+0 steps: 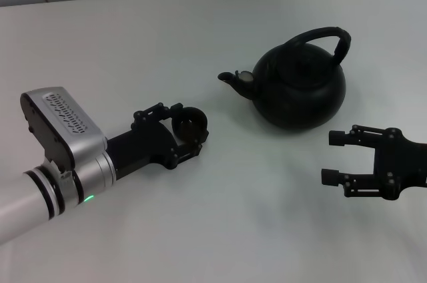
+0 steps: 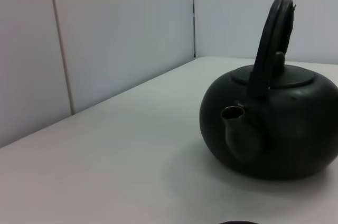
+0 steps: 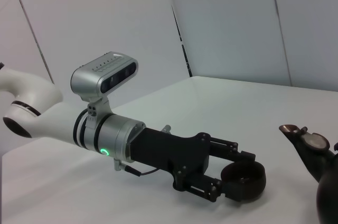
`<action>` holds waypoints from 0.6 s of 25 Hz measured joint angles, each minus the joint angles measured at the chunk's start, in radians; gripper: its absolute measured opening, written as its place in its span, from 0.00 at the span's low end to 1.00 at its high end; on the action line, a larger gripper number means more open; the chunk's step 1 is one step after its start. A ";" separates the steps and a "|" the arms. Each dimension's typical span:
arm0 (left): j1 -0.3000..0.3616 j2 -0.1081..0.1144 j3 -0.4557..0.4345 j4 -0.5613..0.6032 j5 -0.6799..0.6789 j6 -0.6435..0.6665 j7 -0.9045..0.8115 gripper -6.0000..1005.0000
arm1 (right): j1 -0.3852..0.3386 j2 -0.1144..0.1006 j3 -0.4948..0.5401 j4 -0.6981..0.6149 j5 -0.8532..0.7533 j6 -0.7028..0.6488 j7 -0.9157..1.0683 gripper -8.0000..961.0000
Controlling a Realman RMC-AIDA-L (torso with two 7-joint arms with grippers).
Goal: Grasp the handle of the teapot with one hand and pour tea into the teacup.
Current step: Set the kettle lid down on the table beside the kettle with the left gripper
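Nearest the robot, the right gripper (image 1: 333, 157) hovers low over the white table (image 1: 133, 49) with its fingers spread apart and nothing between them, just short of the teapot (image 1: 303, 89) and off to the pot's handle end. To do this step well, I reckon it should rise and come in from above and behind, so the fingers straddle the handle (image 1: 327, 35) near the top of the arch, close squarely across it, and lift without swinging the spout (image 1: 233, 79).

On the other side, the left gripper (image 1: 189, 127) is clamped around the teacup (image 1: 190, 125), holding it low over the table, a little in front of the spout and apart from it. Keeping the cup level and under the spout line looks like the safest way to catch the pour.

The teacup is a tiny, round, dark bowl without a handle. Beyond it sits the teapot: squat, round-bellied, matte black, with a flat lid (image 2: 274, 76) and a short stubby spout. Its thick hoop handle stands upright over the lid.
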 joint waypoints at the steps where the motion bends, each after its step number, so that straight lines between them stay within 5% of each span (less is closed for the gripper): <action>1: 0.000 0.000 0.000 -0.003 0.000 -0.003 0.003 0.70 | 0.000 0.000 0.000 0.000 0.000 0.000 0.000 0.84; 15: 0.006 0.000 -0.037 -0.017 0.001 -0.013 0.014 0.71 | 0.000 0.000 0.000 0.000 0.000 0.000 0.000 0.84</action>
